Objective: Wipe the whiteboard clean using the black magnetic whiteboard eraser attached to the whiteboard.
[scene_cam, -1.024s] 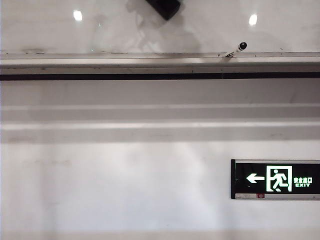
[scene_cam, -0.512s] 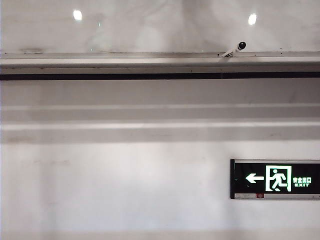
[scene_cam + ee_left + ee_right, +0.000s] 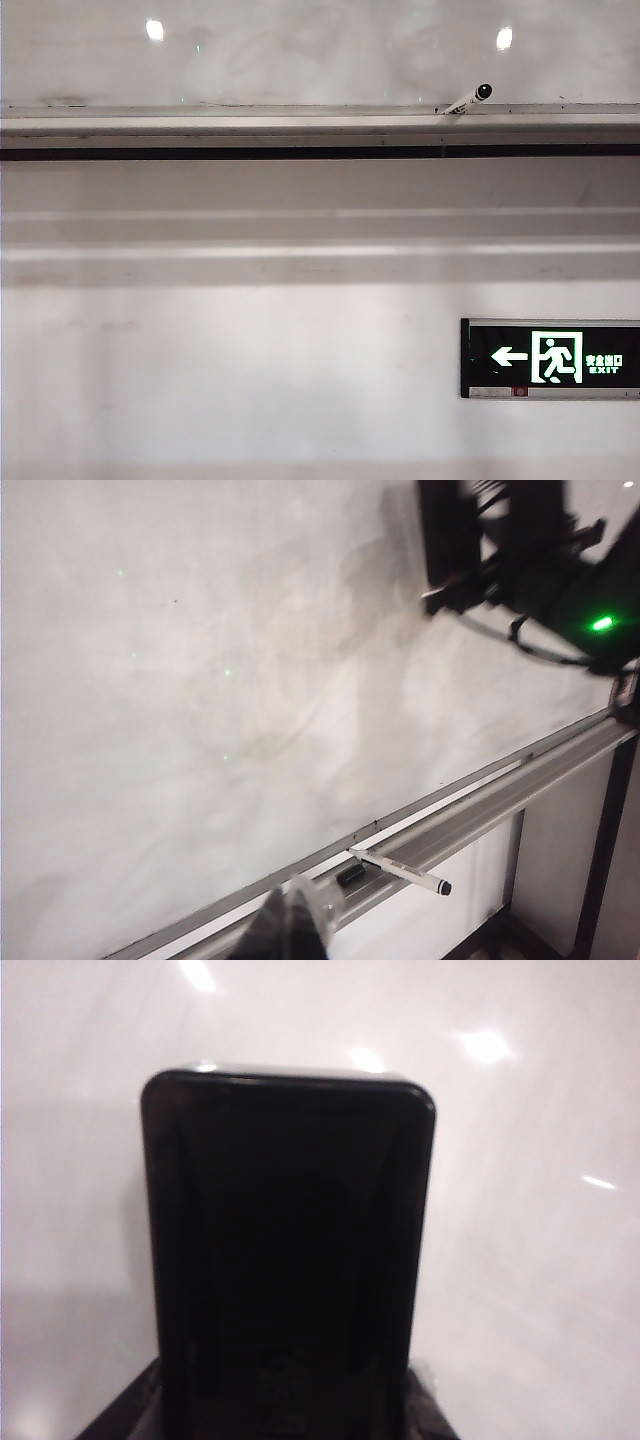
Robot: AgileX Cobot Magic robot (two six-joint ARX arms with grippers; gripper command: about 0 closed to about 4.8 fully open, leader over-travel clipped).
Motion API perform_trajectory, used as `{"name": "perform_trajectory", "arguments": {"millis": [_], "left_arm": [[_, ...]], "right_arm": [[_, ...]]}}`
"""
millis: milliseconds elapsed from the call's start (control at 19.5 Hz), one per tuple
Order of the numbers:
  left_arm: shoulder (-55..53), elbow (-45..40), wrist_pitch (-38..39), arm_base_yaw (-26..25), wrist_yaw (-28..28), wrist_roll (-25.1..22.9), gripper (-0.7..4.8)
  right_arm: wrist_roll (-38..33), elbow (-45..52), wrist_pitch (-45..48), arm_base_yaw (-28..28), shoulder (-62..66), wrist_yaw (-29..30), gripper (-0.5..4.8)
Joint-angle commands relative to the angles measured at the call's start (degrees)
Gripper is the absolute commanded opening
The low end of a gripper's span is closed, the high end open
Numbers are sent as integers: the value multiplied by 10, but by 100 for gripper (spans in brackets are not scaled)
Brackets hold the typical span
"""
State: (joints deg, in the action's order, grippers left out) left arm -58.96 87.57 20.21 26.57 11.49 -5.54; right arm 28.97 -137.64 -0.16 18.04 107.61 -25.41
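The whiteboard (image 3: pixel 320 60) is a glossy pale panel with faint smudges, above a long silver ledge (image 3: pixel 300 125). Neither gripper shows in the exterior view. In the right wrist view the black eraser (image 3: pixel 288 1250) fills the middle, flat against the whiteboard (image 3: pixel 540 1210), and my right gripper (image 3: pixel 288 1405) is shut on its near end. The left wrist view shows that eraser (image 3: pixel 450 535) and the right arm (image 3: pixel 560 570) high on the board (image 3: pixel 200 680). My left gripper (image 3: pixel 295 930) hangs near the ledge (image 3: pixel 480 805) with its fingertips together, holding nothing.
A white marker (image 3: pixel 470 100) with a black tip lies on the ledge, also seen as a marker (image 3: pixel 400 868) beside a small black cap (image 3: pixel 350 874). Below the ledge is a matte white wall with a lit exit sign (image 3: pixel 550 358).
The eraser, at the top edge of the exterior view a second ago, has moved up out of that view. The left arm has stayed still.
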Motion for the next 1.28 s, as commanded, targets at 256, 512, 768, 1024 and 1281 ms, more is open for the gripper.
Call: {"name": "perform_trajectory", "arguments": {"millis": [256, 512, 768, 1024, 1281], "left_arm": [[3, 2, -8, 1, 3, 2, -6], [3, 2, -10, 1, 3, 2, -6], [3, 2, -6, 1, 4, -14, -6], [-7, 2, -2, 37, 12, -26, -6], [-17, 4, 1, 69, 12, -8, -6]], "right_arm": [[-157, -2, -63, -56, 7, 164, 153], [-157, -2, -64, -61, 4, 165, 400], [-157, -2, -96, -56, -41, 165, 399], [-170, -2, -192, -43, -123, 165, 1], [-225, -2, -384, -37, -177, 148, -1]]}}
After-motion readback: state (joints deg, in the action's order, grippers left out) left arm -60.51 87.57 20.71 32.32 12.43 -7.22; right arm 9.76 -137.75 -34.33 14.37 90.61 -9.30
